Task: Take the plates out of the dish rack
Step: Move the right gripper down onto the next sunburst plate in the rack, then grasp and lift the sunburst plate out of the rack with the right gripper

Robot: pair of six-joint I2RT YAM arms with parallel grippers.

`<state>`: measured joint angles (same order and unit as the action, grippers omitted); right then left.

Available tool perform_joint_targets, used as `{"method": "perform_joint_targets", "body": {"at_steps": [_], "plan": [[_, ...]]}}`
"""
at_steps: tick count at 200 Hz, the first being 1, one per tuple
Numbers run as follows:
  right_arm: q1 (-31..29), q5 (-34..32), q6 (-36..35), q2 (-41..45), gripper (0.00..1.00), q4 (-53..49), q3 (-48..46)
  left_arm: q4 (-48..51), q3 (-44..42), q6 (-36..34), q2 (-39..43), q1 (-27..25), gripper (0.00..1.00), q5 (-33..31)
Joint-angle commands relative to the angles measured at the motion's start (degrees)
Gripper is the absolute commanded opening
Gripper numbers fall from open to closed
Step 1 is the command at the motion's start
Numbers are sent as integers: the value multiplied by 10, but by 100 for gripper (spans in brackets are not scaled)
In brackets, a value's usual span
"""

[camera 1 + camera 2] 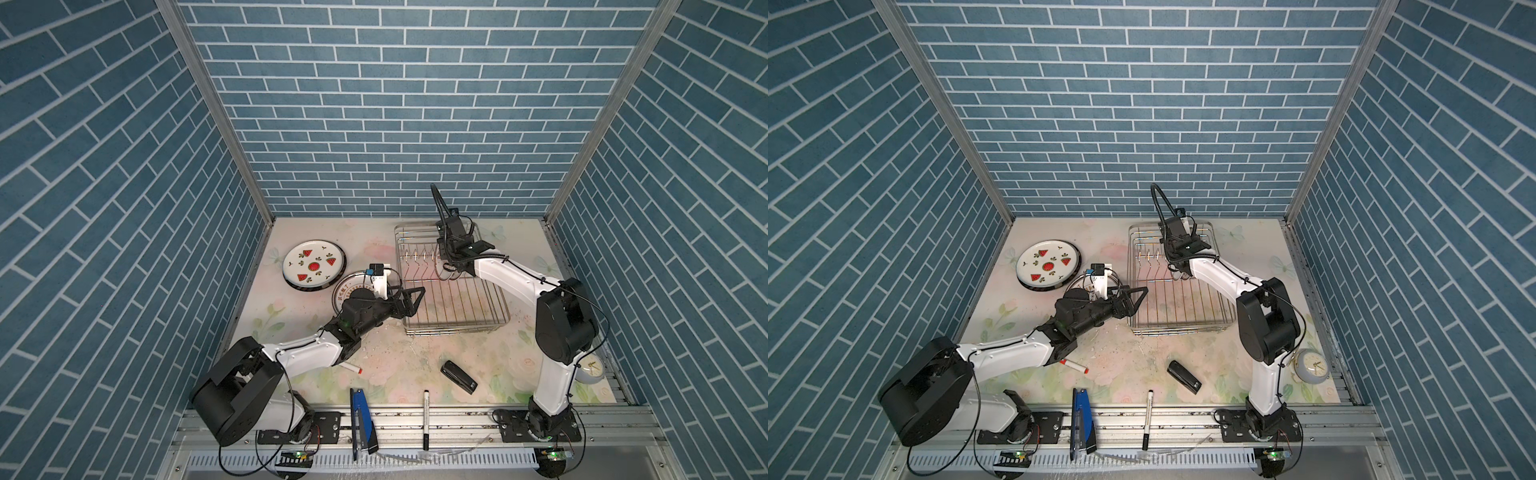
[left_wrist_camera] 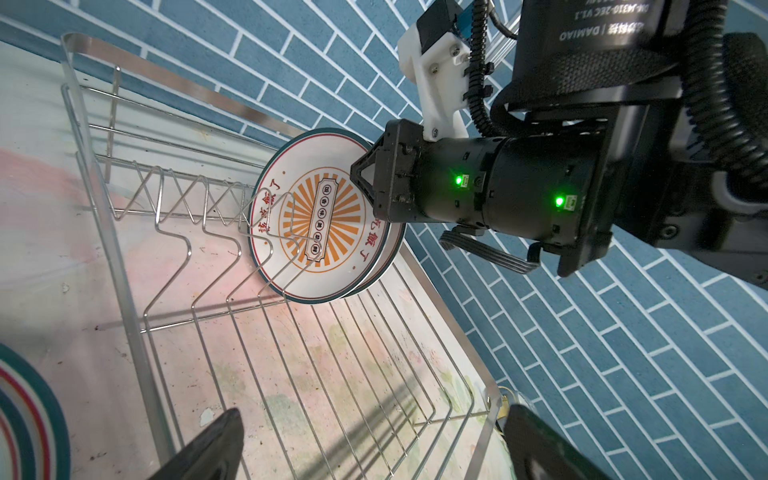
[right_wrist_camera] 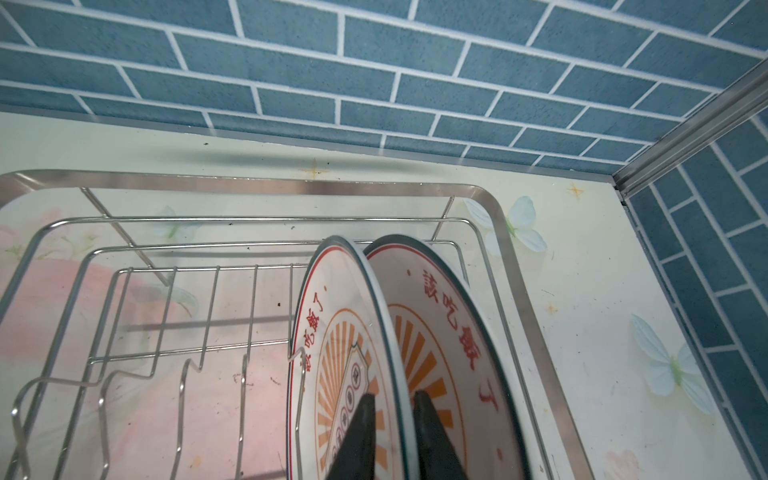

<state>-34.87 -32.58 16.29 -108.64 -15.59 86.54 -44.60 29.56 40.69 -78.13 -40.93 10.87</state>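
The silver wire dish rack (image 1: 455, 303) (image 1: 1183, 303) stands at the back right of the table. Two sunburst plates stand upright in it, side by side (image 3: 332, 332) (image 3: 453, 328); the left wrist view shows them from the front (image 2: 316, 224). My right gripper (image 3: 395, 401) (image 1: 446, 272) reaches down from above, shut on the rim of the left plate, one finger on each face. My left gripper (image 2: 374, 453) (image 1: 411, 301) hovers open and empty at the rack's left edge. A watermelon plate (image 1: 314, 264) (image 1: 1048, 266) lies on the table at left, and another sunburst plate (image 1: 345, 286) lies partly under my left arm.
Near the front lie a black stapler (image 1: 459, 376), a black marker (image 1: 426, 419), a blue stapler (image 1: 359, 419) and a red-capped marker (image 1: 351, 368). A small clock (image 1: 590, 370) sits behind my right arm's base. Brick walls close in the back and sides.
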Motion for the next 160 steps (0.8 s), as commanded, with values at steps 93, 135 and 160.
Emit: {"method": "perform_joint_targets", "body": {"at_steps": [93, 135, 160], "plan": [[-14, -44, -13, 20, 6, 33, 12, 35, -27, -18, 64, -4, 100, -70], [-28, -78, -59, 53, 3, 65, -1, 50, -36, -19, 85, -4, 100, -89], [-32, -89, -76, 94, 2, 102, -38, 59, -44, -22, 101, -4, 100, -103]]}}
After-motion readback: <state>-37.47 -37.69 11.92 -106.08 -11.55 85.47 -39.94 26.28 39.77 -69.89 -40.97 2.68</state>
